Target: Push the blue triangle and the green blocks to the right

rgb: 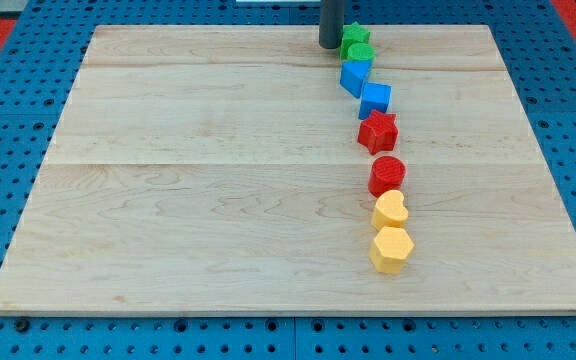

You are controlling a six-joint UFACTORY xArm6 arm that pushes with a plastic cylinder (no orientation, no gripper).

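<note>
My tip (330,44) stands at the view's top, just left of the green blocks. A green star-shaped block (356,36) sits at the top of a line of blocks, with a second green block (357,52) touching it just below. The blue triangle (355,75) lies right under them, then a blue cube (375,99). The tip is close to the green blocks' left side; I cannot tell whether it touches them.
Below the blue cube the line goes on down the board (218,200): a red star (378,131), a red cylinder (387,175), a yellow heart (390,210) and a yellow hexagon (391,249). A blue pegboard (8,150) surrounds the board.
</note>
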